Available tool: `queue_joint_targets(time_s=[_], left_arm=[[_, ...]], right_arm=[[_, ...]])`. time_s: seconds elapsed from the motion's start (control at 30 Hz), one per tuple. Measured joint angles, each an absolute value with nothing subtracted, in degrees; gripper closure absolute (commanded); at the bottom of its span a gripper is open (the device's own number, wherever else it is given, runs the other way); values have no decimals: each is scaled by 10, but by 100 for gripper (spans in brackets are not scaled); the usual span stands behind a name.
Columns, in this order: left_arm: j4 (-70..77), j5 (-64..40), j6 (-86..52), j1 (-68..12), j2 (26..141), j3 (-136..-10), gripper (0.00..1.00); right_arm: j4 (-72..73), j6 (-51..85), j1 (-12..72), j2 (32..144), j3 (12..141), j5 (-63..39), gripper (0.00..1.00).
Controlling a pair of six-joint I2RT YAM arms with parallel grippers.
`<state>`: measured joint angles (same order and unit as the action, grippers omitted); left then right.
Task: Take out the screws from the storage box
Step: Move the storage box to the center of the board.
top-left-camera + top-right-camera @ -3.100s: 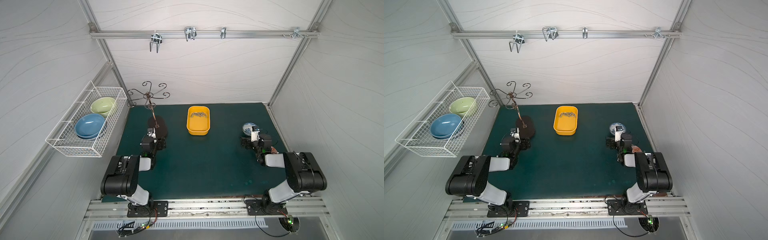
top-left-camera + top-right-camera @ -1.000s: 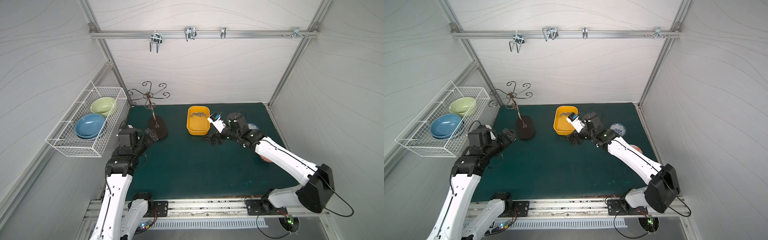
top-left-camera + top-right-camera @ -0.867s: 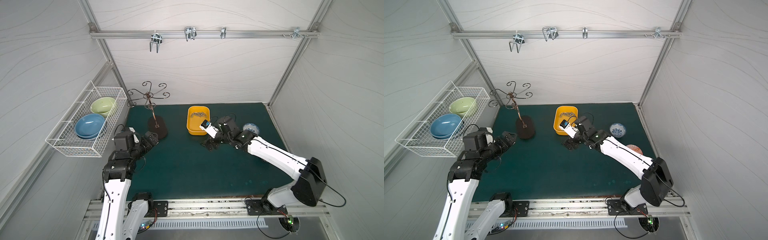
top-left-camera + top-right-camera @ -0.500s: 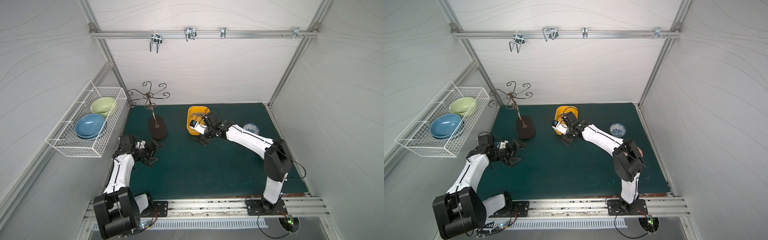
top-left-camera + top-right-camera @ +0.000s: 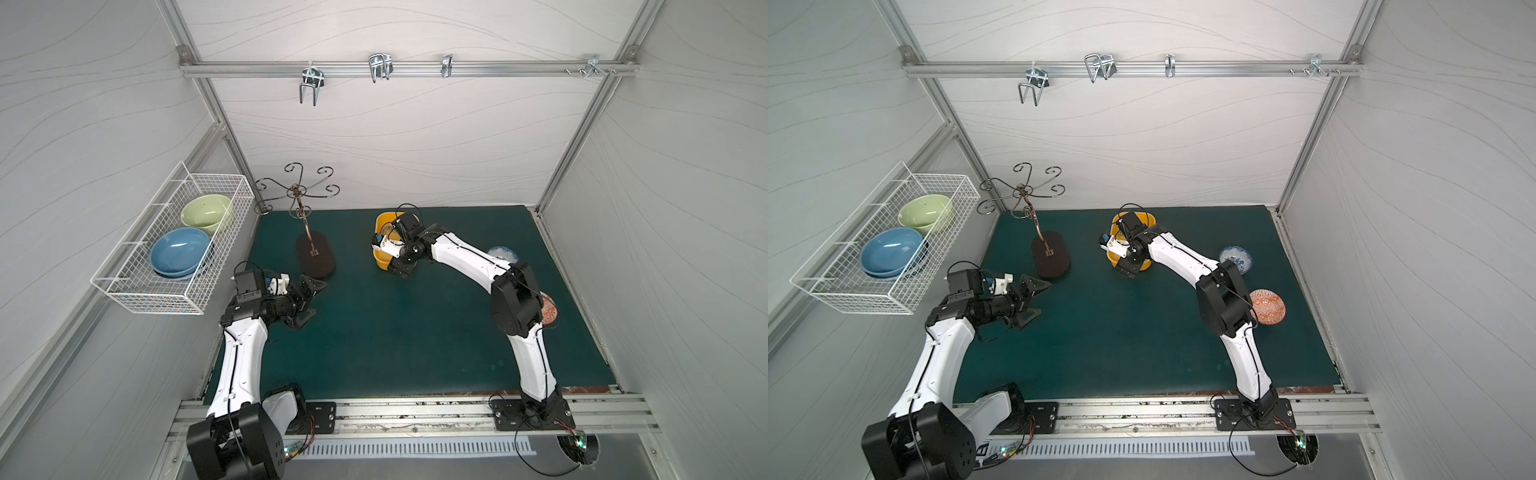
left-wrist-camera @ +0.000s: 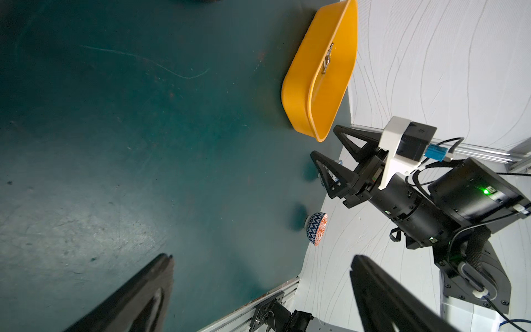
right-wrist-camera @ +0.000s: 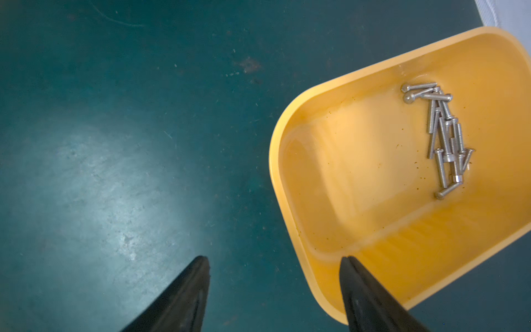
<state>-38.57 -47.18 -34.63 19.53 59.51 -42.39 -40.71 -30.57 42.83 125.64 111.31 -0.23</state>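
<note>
Well, on my far left a white wire basket (image 5: 137, 286) hangs on the side wall, with a blue bowl (image 5: 179, 253) and a green bowl (image 5: 205, 212) inside it. Next comes my left end effector (image 5: 312, 302), held level over the green bench (image 5: 395, 332) and pointing towards the middle. Its jaws stand wide apart with nothing between them, which the left wrist view confirms. Just beyond its tips is the dark oval base of the hook stand (image 5: 315, 259), near but apart.

Towards the middle, at the back of the bench, sits the storage box (image 5: 379, 257), flat on the surface. The screws (image 7: 444, 135) lie heaped in one loose line inside it, towards its far end, and none are on the bench. My right end effector (image 7: 274, 260) points down over the box's near end. Its jaws are apart and hold nothing. In the right wrist view one finger shows over the box's near wall and one over bare bench beside it. I cannot tell whether either finger touches the box.

Further right, a blue-and-white bowl (image 5: 1235, 257) stands on the bench behind my right arm. An orange patterned dish (image 5: 1268, 307) sits nearer the front, partly hidden by that arm.
</note>
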Motion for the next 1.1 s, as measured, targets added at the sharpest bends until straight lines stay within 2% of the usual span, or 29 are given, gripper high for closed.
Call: queue_joint_targets(time_s=[0.3, 0.5, 0.67, 0.77, 0.8, 0.87, 1.1], left_arm=[[-386, -472, -346, 195, 596, -424, 1], [-386, -472, -346, 196, 596, -424, 1], [-386, -472, -346, 197, 596, -424, 1], [-386, -472, -346, 197, 596, -424, 1], [-386, -472, -346, 197, 596, -424, 1], [-386, -472, -346, 197, 596, -424, 1], [-386, -472, -346, 197, 598, -424, 1]], right_arm=[[-466, -331, 428, 1302, 1172, -3, 39], [-497, -344, 428, 1344, 1210, 6, 41], [-516, -356, 428, 1367, 1242, 17, 60], [-523, -361, 428, 1368, 1249, 18, 79], [-525, -365, 428, 1368, 1250, 18, 89], [-527, -377, 429, 1368, 1250, 18, 99], [-534, -379, 434, 1368, 1251, 27, 100]])
